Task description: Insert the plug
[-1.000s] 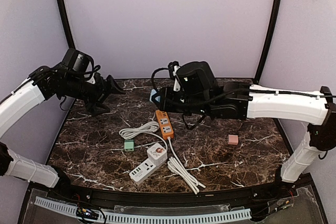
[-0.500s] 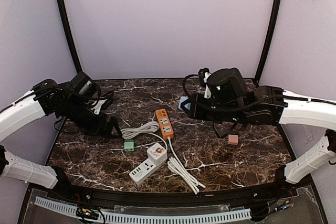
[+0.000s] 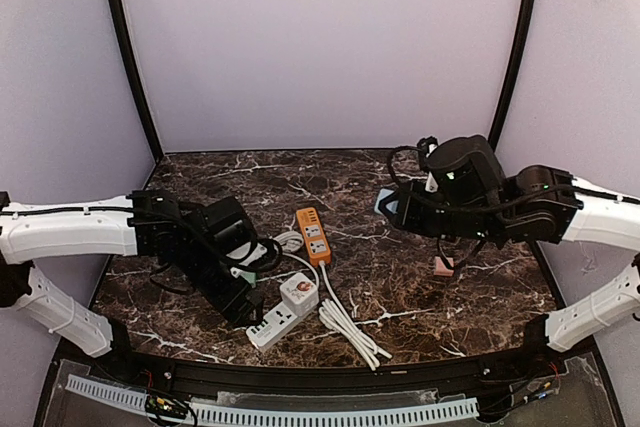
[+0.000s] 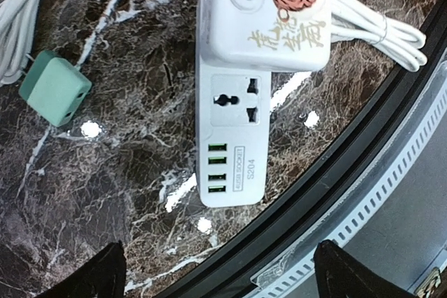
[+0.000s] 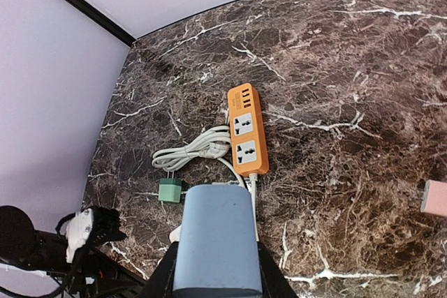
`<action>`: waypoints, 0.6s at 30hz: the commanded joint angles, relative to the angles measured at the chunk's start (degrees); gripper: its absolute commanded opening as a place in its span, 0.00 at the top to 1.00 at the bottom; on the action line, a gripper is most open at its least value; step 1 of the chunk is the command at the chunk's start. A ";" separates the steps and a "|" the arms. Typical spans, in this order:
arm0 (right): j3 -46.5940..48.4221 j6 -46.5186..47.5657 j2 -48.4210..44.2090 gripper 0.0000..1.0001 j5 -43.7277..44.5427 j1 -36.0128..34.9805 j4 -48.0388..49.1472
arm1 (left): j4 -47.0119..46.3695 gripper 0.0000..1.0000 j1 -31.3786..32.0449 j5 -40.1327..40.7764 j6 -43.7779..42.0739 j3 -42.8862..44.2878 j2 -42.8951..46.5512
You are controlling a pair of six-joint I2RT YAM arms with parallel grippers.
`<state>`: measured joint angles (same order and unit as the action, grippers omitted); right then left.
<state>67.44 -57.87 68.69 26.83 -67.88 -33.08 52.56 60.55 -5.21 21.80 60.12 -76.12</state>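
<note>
My right gripper (image 5: 216, 271) is shut on a light blue plug (image 5: 218, 242), held in the air right of the table's middle (image 3: 384, 200). An orange power strip (image 5: 249, 129) lies at mid-table (image 3: 314, 235), both of its sockets bare. My left gripper (image 4: 223, 273) is open and hovers low over the near end of a white power strip (image 4: 230, 137). One universal socket on that strip shows bare. A white adapter with a tiger picture (image 4: 269, 15) sits on its far end.
A green plug (image 4: 54, 88) lies left of the white strip. A pink plug (image 3: 443, 266) lies under my right arm. Bundled white cable (image 3: 345, 322) lies beside the strips. The table's black front rim (image 4: 335, 172) runs right by the white strip.
My left arm swung from the back left down to the front, over the white strip. My right arm drew back to the right with the blue plug still gripped.
</note>
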 commanded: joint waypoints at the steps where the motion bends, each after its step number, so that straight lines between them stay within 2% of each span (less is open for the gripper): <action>1: -2.22 -4.39 -3.59 1.00 1.79 -0.50 -3.53 | -2.95 0.08 2.78 3.66 -1.82 -1.40 -4.34; 9: -2.35 -6.28 -6.75 1.00 2.76 -0.55 -7.02 | -8.85 0.14 3.94 7.10 -2.54 -1.26 -11.94; 16: -2.07 -7.28 -7.70 1.00 3.06 -0.57 -8.42 | -11.87 0.17 4.80 6.13 -3.31 -0.41 -18.36; 18: -1.92 -7.39 -7.75 1.00 3.05 -0.63 -8.71 | -12.69 0.22 5.10 5.97 -3.23 -0.34 -19.50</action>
<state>64.88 -64.34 61.95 28.60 -67.90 -40.88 41.93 64.84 0.71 19.42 59.42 -94.02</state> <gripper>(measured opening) 0.266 0.810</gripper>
